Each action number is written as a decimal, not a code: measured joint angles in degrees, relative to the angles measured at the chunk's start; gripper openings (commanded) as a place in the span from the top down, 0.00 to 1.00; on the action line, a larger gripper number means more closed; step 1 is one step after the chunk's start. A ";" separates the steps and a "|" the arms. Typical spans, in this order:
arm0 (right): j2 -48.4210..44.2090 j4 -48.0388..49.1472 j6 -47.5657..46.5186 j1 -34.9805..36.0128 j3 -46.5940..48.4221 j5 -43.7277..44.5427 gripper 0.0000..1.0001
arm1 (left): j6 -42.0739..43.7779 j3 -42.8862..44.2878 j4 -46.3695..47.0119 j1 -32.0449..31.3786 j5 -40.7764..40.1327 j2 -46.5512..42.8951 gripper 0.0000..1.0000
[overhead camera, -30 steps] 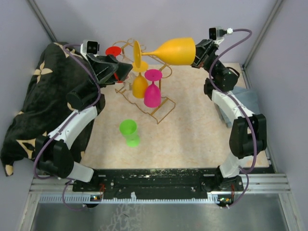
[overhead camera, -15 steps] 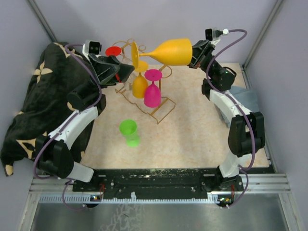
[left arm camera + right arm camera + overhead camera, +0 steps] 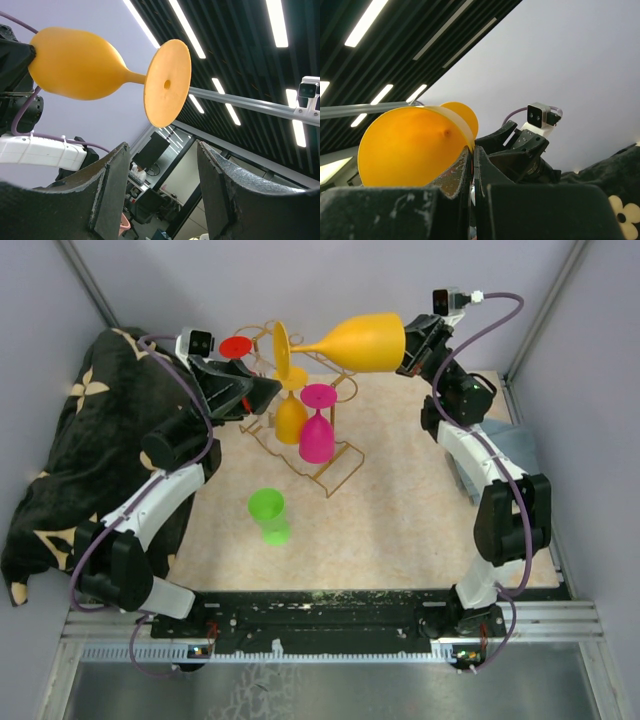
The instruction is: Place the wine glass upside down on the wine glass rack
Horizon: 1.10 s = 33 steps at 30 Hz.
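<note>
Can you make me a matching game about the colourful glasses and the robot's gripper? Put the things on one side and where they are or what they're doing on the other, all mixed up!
Things:
1. yellow wine glass
2. pink wine glass
3. green wine glass
4. left gripper

Places or states:
A. hangs upside down on the wine glass rack
B. open, holding nothing
C. held sideways in the air by the right gripper
D. on the mat, apart from the rack

Right pairs: 1-C, 2-A, 3-D, 4-B
</note>
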 measured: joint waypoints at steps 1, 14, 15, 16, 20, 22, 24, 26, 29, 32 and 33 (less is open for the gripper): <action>0.00 0.00 0.04 0.00 0.00 0.02 1.00 | 0.02 0.00 -0.02 0.00 0.04 -0.02 0.38; -0.07 0.00 0.52 0.48 -0.22 0.13 1.00 | 1.07 -1.14 -0.28 0.00 0.35 -0.02 0.39; -0.26 0.02 0.50 0.79 -0.68 0.20 1.00 | 1.18 -1.14 -0.31 0.00 0.33 0.00 0.40; -0.46 0.00 0.46 1.11 -1.25 0.22 1.00 | 1.29 -1.14 -0.31 0.00 0.33 0.00 0.40; -1.70 0.07 0.02 3.06 -4.04 0.28 1.00 | 1.51 -0.92 -0.72 0.00 0.33 0.00 0.43; -1.86 0.04 -0.13 3.96 -5.01 0.28 1.00 | 1.57 -0.70 -0.92 0.00 0.33 -0.02 0.45; -1.86 0.02 -0.15 4.63 -5.77 0.33 1.00 | 1.66 -0.66 -1.05 0.00 0.33 -0.04 0.49; -1.86 0.02 -0.20 5.05 -6.32 0.33 1.00 | 1.70 -0.63 -1.16 0.00 0.33 -0.07 0.54; -1.86 0.04 -0.46 5.20 -7.04 0.35 1.00 | 1.77 -0.63 -1.36 0.00 0.28 -0.24 0.63; -1.86 0.02 -0.61 5.25 -7.74 0.33 1.00 | 1.92 -0.63 -1.55 0.00 0.22 -0.52 0.69; -1.86 0.04 -0.63 5.27 -7.98 0.37 1.00 | 1.95 -0.63 -1.55 0.00 0.20 -0.63 0.71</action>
